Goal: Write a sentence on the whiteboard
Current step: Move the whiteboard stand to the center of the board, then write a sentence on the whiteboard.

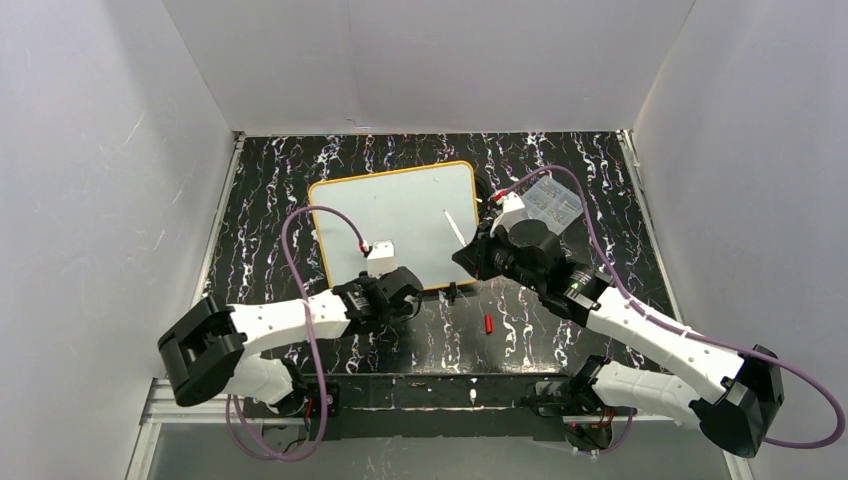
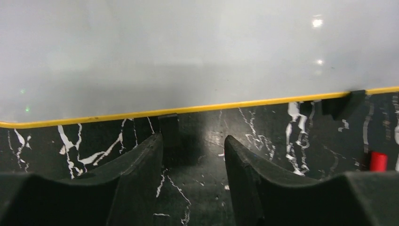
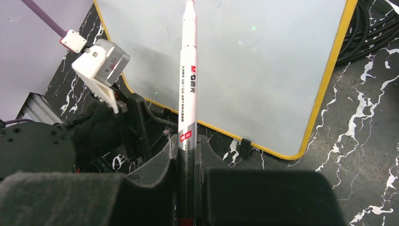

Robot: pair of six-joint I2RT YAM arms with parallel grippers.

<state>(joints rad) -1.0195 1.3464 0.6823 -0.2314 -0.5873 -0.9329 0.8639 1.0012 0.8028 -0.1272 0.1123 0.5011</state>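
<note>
The whiteboard (image 1: 400, 215) lies flat on the dark marbled table, white with an orange-yellow rim. No red sentence shows on it; its face looks blank in all views. My right gripper (image 1: 478, 250) is shut on a white marker (image 1: 455, 227) at the board's right part. In the right wrist view the marker (image 3: 188, 84) stands between my fingers (image 3: 187, 146), its uncapped tip over the whiteboard (image 3: 263, 61). My left gripper (image 1: 400, 290) is open and empty at the board's near edge. In the left wrist view its fingers (image 2: 193, 141) straddle bare table just short of the rim (image 2: 188, 109).
A red marker cap (image 1: 488, 323) lies on the table in front of the board, also in the left wrist view (image 2: 378, 161). A clear plastic box (image 1: 553, 205) sits right of the board. Black clips (image 3: 243, 147) hold the board's edge. Black cables (image 3: 371, 23) lie beyond its right side.
</note>
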